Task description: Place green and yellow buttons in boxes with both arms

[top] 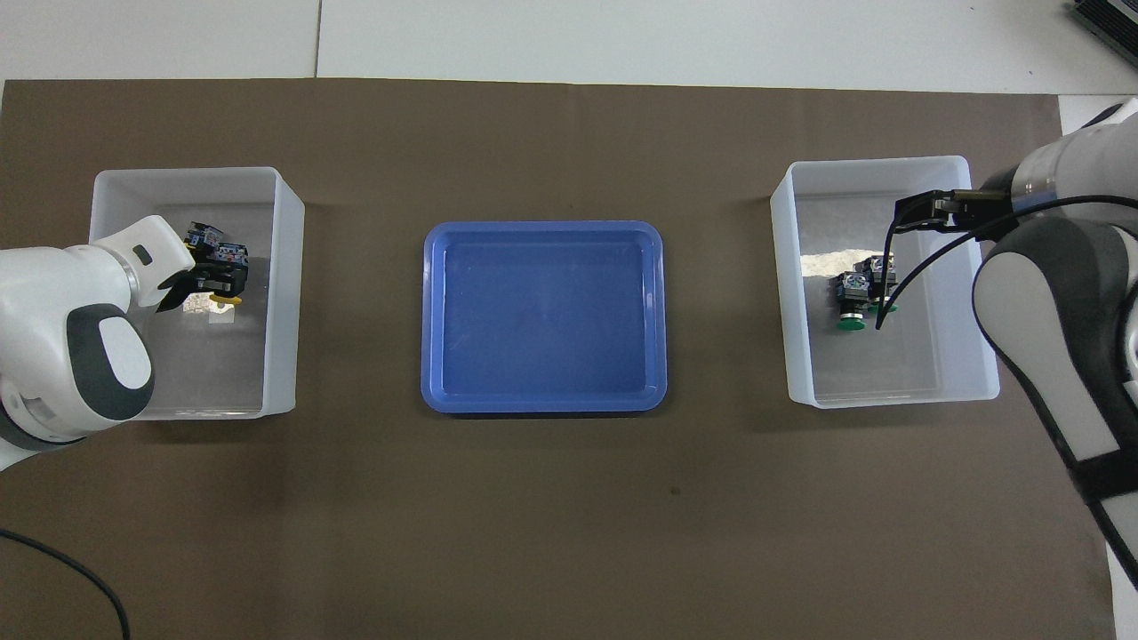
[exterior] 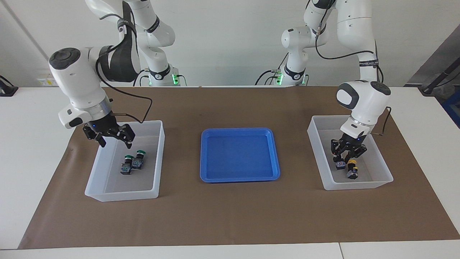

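Right end effector (exterior: 113, 137) is up over the translucent white plastic bin at the right arm's end (exterior: 158, 151) of the brown-covered surface (exterior: 230, 216), fingers spread wide and empty. The two green-capped black push-button switches (exterior: 132, 162) lie side by side on that bin's floor, touching, so the green sort looks done and the open fingers fit a release.

Left end effector (exterior: 345, 155) is low inside the matching translucent bin at the left arm's end (exterior: 316, 151), fingers drawn in narrow around a black switch body; one yellow-capped black switch (exterior: 352, 170) lies just beside it. Can't tell whether the grip is on or let go.

Shallow blue plastic tray (exterior: 240, 176) sits between the bins with nothing in it. My read: last yellow drop in progress, task near complete.
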You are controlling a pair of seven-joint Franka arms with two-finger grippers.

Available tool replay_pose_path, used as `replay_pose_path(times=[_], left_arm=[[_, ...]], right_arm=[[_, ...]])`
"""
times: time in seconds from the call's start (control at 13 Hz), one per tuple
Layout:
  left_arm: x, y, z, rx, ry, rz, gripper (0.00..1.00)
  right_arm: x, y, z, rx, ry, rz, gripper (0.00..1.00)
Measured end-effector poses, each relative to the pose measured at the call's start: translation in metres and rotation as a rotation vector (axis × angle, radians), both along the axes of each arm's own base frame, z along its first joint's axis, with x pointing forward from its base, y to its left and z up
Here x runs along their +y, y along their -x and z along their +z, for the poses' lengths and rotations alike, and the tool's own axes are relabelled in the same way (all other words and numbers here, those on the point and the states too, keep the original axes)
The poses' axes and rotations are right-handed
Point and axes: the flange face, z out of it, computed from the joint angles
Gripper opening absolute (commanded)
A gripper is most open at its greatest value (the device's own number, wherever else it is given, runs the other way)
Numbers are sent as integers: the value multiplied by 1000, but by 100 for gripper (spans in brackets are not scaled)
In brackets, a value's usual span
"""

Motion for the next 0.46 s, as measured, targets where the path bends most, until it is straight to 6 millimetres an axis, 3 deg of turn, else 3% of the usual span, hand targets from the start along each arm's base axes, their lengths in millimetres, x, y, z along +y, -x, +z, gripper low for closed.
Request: replay_pose_path(times=[0.23, 0.38, 0.46], left_arm=[[-3, -1, 5, 3, 5, -6, 83], [-5, -4, 20, 16, 17, -15, 100], [-7, -5, 32, 19, 24, -17, 100]], right_arm=[[-11, 33, 63, -11, 2, -19, 100], [-21, 54, 96, 17, 0, -40, 100], [-28, 62, 109, 27, -1, -53, 100]])
